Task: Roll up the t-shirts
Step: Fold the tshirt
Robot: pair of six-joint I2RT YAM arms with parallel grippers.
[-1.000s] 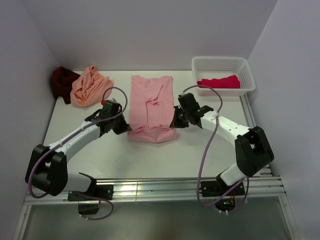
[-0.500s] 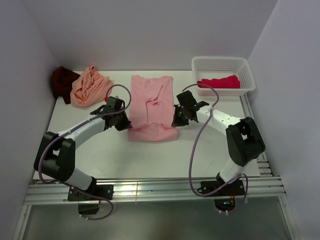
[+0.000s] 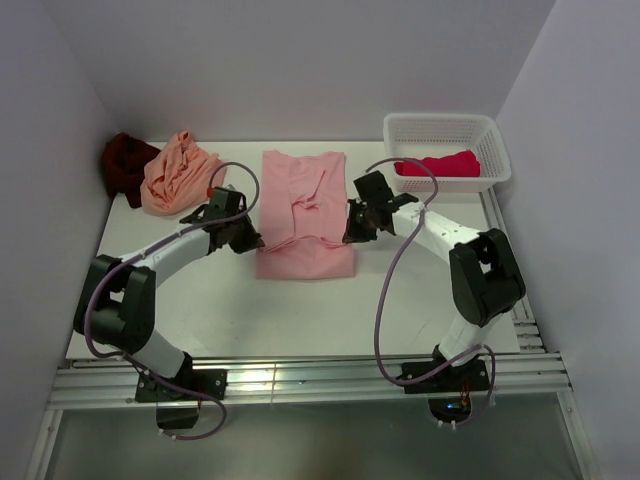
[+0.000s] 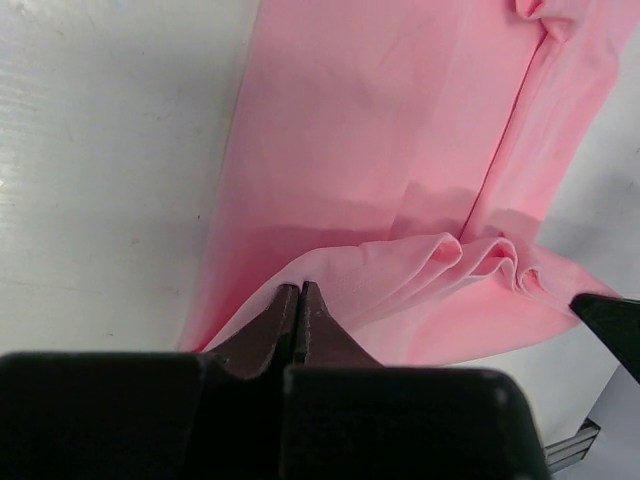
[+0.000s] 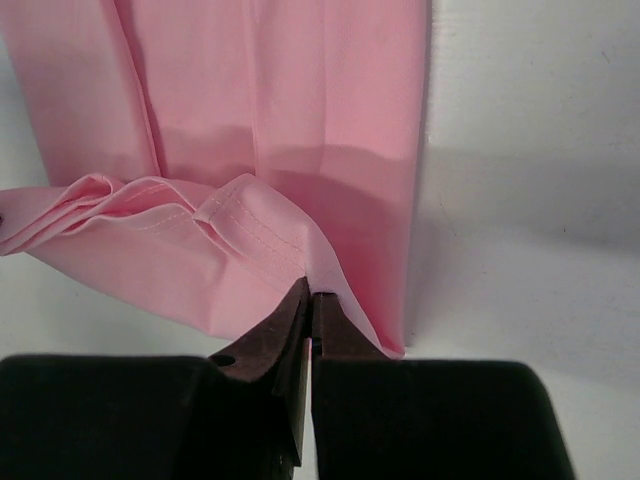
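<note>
**Light pink t-shirt [image 3: 303, 215] pinched at both near corners, first turn of the roll barely started**

Top view: the shirt lies in the middle of the table [image 3: 200, 310], its length running from 6 to 12 o'clock, with the 6 o'clock end doubled over onto itself. Your left gripper [image 3: 243, 237] is at the shirt's 8 o'clock edge and your right gripper [image 3: 352, 232] at its 4 o'clock edge. The peach-orange t-shirt [image 3: 178, 172] and dark maroon t-shirt [image 3: 125, 165] are heaped at 10 o'clock. The crimson-pink t-shirt [image 3: 440, 163] lies in the white basket [image 3: 440, 127] at 2 o'clock.

Left wrist view: the jaws are clenched on a thin lip of the turned-over hem [image 4: 430, 270], which rises off the flat cloth and bunches into small pleats toward 3 o'clock.

Right wrist view: the jaws are clamped on the stitched corner of that hem, with only their very tips on it. The cloth sags away toward 9 o'clock.

What could go wrong:
- **Slipping grip:** both holds look shallow, so pulling the corners apart, or a jerk, could slip the cloth out.
- **Skewed roll:** if one arm leads the other toward 12 o'clock, the roll will likely come out cone-shaped.
- **Lumpy roll:** the slack pleats in the middle may get trapped inside.
- **Dragging:** carry the hem too low and you may drag the whole shirt instead of turning it.
</note>
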